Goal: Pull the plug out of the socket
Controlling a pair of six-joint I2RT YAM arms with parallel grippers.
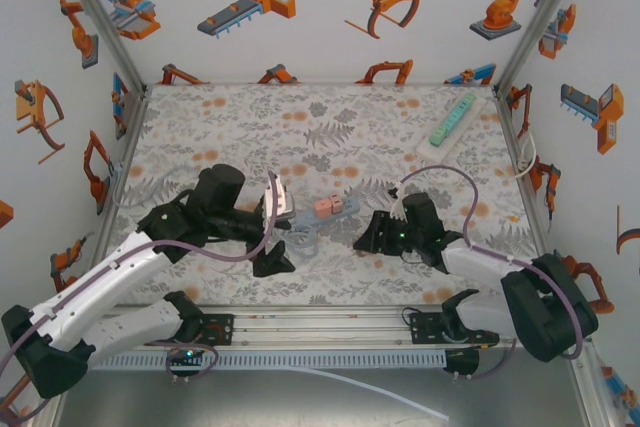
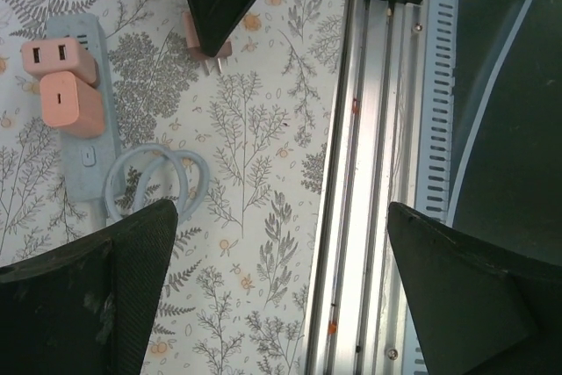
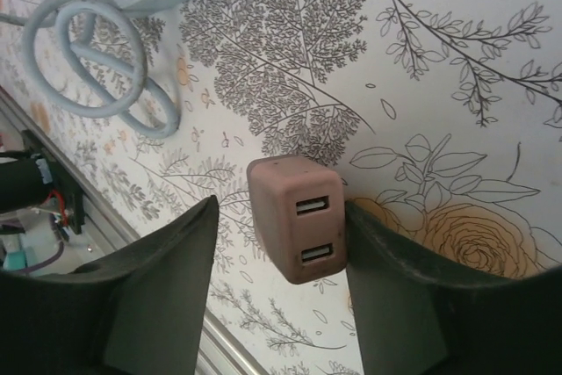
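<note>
The right gripper's matte black, wedge-shaped fingers stand partly apart around a pink USB plug. It is a smooth rounded block with two slots on its face. One finger is against its side and the other is clear of it with a gap between. In the left wrist view the plug's two thin metal prongs show bare over the tablecloth, a printed sheet of grey ferns and orange blossoms. It lies out of the socket, near the power strip. The strip is a pale blue-grey plastic bar and carries two more pink adapters. Its round cable is coiled in loops at one end. The left gripper is spread wide and empty, with its textured black fingers over the tablecloth's edge and the ribbed aluminium rail.
</note>
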